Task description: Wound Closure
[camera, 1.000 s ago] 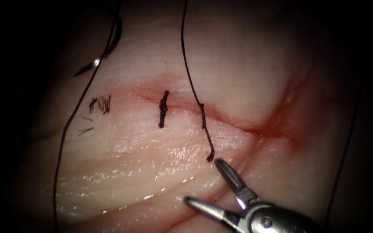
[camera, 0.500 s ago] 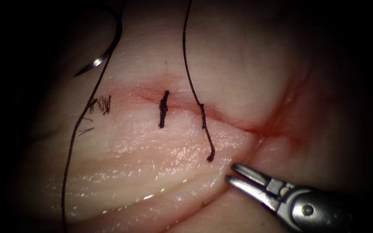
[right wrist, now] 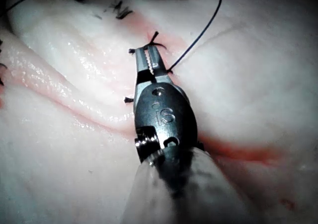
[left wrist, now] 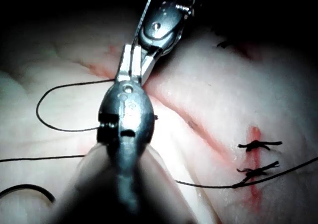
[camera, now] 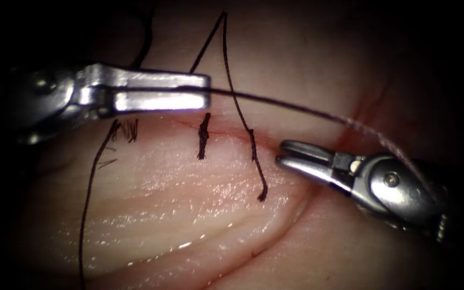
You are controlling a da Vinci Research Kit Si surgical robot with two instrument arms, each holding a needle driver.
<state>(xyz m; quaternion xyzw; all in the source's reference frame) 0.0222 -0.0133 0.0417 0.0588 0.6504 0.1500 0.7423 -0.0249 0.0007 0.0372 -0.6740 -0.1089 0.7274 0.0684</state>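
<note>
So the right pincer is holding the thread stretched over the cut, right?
Not quite. The left pincer is holding the thread stretched over the cut. The right pincer holds nothing. You can see it in the endoscope view.

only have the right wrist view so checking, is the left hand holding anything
Observer: Yes, the left hand is shut on the thread, over the left end of the cut.
Operator: where does that thread run
Observer: Straight to the right, passing in front of the right hand, which is open and holds nothing.
Operator: and the needle
Observer: Neither hand holds it; I cannot tell for sure where it lies.
</note>
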